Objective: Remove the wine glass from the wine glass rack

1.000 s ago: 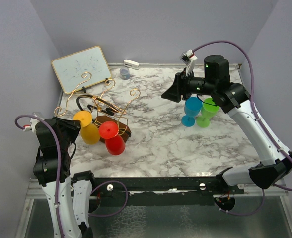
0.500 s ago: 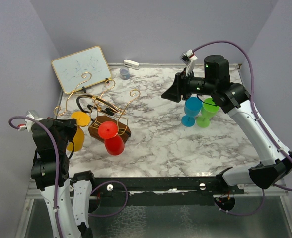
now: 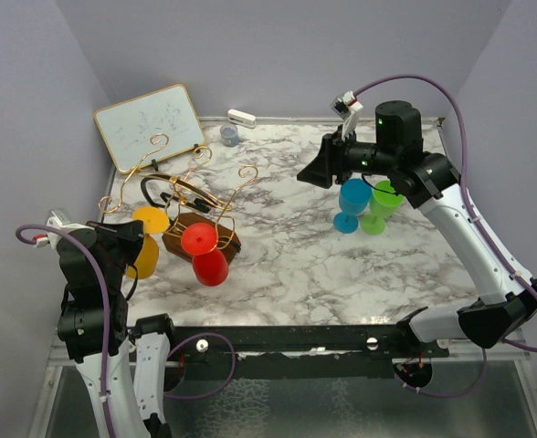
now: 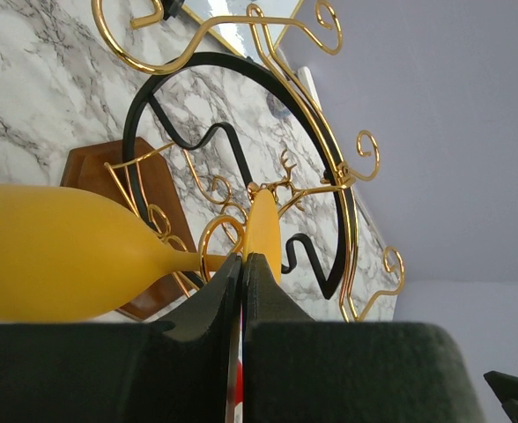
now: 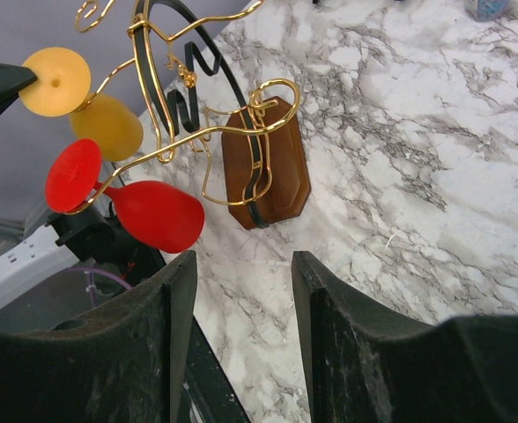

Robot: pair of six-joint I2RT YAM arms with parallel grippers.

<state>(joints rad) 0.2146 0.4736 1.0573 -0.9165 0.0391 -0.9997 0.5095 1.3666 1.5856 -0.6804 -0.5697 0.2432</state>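
The gold wire wine glass rack [image 3: 198, 187] stands on a brown wooden base [image 5: 268, 167] at the left of the table. A yellow wine glass [image 3: 150, 220] and a red wine glass [image 3: 211, 265] hang from its arms, bowls down. My left gripper [image 3: 133, 239] is shut, its tips pinching the rim of the yellow wine glass's foot [image 4: 263, 225]. The yellow bowl [image 4: 56, 256] lies to the left of the left gripper [image 4: 243, 258] in the left wrist view. My right gripper [image 5: 241, 291] hangs open and empty over the marble, far from the rack [image 4: 87, 167].
A blue glass [image 3: 352, 203] and a green glass [image 3: 380, 208] stand upright under the right arm. A whiteboard [image 3: 150, 123] leans at the back left. A small grey-blue object [image 3: 229, 135] and a white one [image 3: 241, 117] lie by the back edge.
The left gripper has closed and risen a little. The yellow bowl has swung left. The right arm has not moved.
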